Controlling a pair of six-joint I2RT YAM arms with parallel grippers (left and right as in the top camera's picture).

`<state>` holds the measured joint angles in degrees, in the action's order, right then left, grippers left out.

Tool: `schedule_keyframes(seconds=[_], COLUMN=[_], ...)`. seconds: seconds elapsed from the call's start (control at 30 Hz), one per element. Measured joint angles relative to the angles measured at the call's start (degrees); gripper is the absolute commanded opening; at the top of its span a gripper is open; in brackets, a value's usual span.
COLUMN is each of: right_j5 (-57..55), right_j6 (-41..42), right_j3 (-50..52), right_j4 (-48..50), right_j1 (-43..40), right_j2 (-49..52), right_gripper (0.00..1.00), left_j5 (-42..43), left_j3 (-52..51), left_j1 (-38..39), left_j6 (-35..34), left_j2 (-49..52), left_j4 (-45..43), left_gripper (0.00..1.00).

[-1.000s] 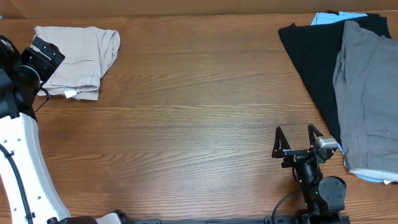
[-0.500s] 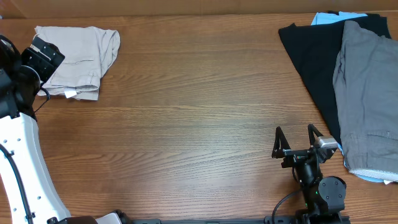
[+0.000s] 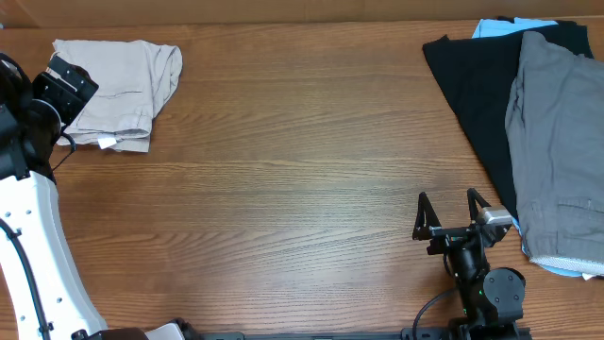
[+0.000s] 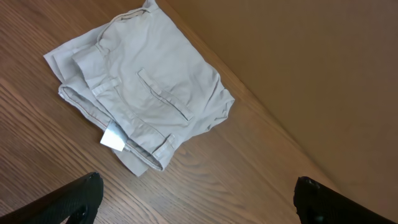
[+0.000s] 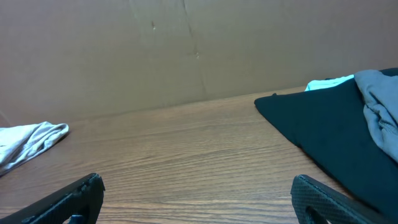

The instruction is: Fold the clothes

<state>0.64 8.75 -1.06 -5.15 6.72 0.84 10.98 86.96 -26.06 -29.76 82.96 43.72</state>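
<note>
The jaws of the left gripper (image 4: 199, 202) are spread wide and empty, held above the surface (image 3: 283, 170) beside the khaki shorts (image 4: 143, 93). The shorts are laid in a folded bundle at the far left corner, with a white label (image 4: 113, 138) showing at one edge. The right gripper (image 3: 446, 200) is likewise parted and empty, near the black garment (image 3: 472, 85) overlaid by grey shorts (image 3: 557, 142).
</note>
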Motion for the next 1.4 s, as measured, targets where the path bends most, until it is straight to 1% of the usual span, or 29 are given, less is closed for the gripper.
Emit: schedule_keyframes(seconds=[0.37, 0.5, 0.63, 0.77, 0.87, 0.93, 1.03, 1.07, 1.13, 1.23, 1.3, 1.4], right_j5=[0.0, 0.0, 0.0, 0.0, 0.0, 0.0, 0.0, 0.0, 0.0, 0.0, 0.0, 0.0], right_j6=[0.0, 0.0, 0.0, 0.0, 0.0, 0.0, 0.0, 0.0, 0.0, 0.0, 0.0, 0.0], right_j3=[0.0, 0.0, 0.0, 0.0, 0.0, 0.0, 0.0, 0.0, 0.0, 0.0, 0.0, 0.0], right_j4=[0.0, 0.0, 0.0, 0.0, 0.0, 0.0, 0.0, 0.0, 0.0, 0.0, 0.0, 0.0], right_j1=[0.0, 0.0, 0.0, 0.0, 0.0, 0.0, 0.0, 0.0, -0.1, -0.1, -0.2, -0.3], right_j2=[0.0, 0.0, 0.0, 0.0, 0.0, 0.0, 0.0, 0.0, 0.0, 0.0, 0.0, 0.0], right_gripper=[1.0, 1.0, 1.0, 1.0, 1.0, 1.0, 1.0, 1.0, 1.0, 1.0, 1.0, 1.0], left_j5=[0.0, -0.1, -0.5, 0.2, 0.2, -0.5, -2.1, -3.0, -5.3, -8.0, -9.4, -10.0], left_j3=[0.0, -0.4, -2.7, -5.7, -7.8, -9.1, -12.0, -13.5, -18.1, -26.6, -34.2, -44.4], left_j1=[0.0, 1.5, 10.0, 24.0, 31.4, 34.3, 35.5, 35.4, 34.9, 33.7, 32.4, 30.6], left_j6=[0.0, 0.0, 0.0, 0.0, 0.6, 1.7, 2.7, 2.9, 3.1, 3.3, 3.4, 4.5], left_j2=[0.0, -0.6, -4.5, -10.2, -14.5, -17.5, -22.6, -24.4, -28.8, -35.0, -40.0, -46.7], left_j4=[0.0, -0.1, -0.1, 0.0, 0.5, 2.3, 3.6, 3.0, -1.0, -9.5, -17.2, -24.8], left_gripper=[1.0, 1.0, 1.0, 1.0, 1.0, 1.0, 1.0, 1.0, 1.0, 1.0, 1.0, 1.0])
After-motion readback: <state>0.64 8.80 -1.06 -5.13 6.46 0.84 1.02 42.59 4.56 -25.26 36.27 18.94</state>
